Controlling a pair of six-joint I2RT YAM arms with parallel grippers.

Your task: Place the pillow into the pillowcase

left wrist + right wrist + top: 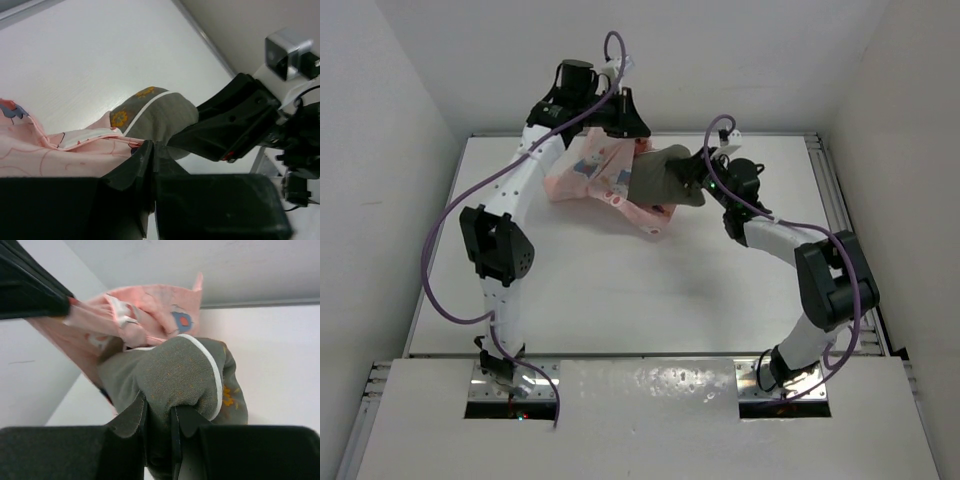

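Note:
The pink printed pillowcase (588,176) hangs bunched at the back of the table, lifted by its upper edge. My left gripper (620,132) is shut on that edge; its jaws (152,150) meet beside the pink cloth (50,150). The grey pillow (655,176) sticks out of the pillowcase's right side, partly inside the opening. My right gripper (692,178) is shut on the pillow's outer end. In the right wrist view its fingers (158,412) pinch the folded grey pad (180,370), with the pillowcase (150,310) behind it. The pillow's inner part is hidden by cloth.
The white table (620,290) is ringed by pale walls at the back and sides. A metal rail (828,190) runs along its right edge. Both arms' purple cables loop above the work area.

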